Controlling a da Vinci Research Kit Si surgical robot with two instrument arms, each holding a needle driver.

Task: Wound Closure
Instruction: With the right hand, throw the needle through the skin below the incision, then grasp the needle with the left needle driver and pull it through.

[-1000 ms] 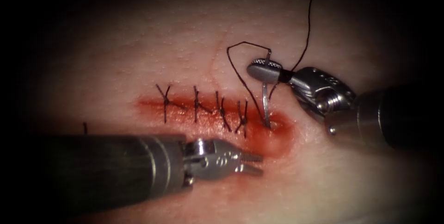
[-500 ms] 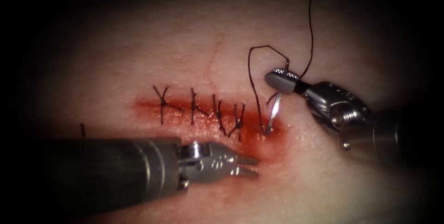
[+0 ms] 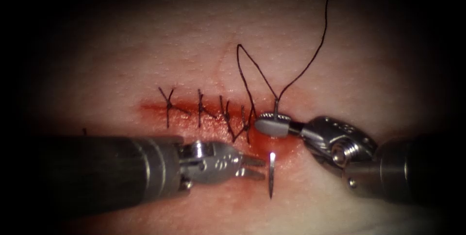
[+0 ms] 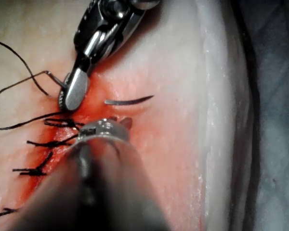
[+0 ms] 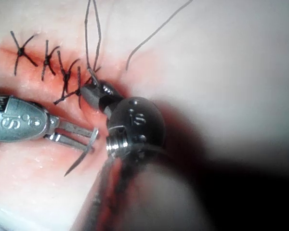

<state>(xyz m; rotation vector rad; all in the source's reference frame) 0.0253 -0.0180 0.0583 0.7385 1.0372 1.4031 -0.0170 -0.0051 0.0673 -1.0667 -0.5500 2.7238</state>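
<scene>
Right tool (image 3: pixel 272 125): shut on needle (image 3: pixel 272 174) tail; tip is out below cut.
Left tool (image 3: pixel 255 167): narrowly open, empty.
Advice: curve should be followed.

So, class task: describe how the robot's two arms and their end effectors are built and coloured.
Each arm is a dark grey round shaft. The left end effector and right end effector are shiny silver metal, with a jointed wrist, pins and small stamped markings. The left fingers are slim, and the right ones are broad, rounded and ridged.

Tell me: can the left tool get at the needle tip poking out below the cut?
Probably yes. The left tool sits with jaws open just left of the needle tip, which stands out of the tissue, nothing between them. The right tool holds the needle's tail end above the cut.
</scene>
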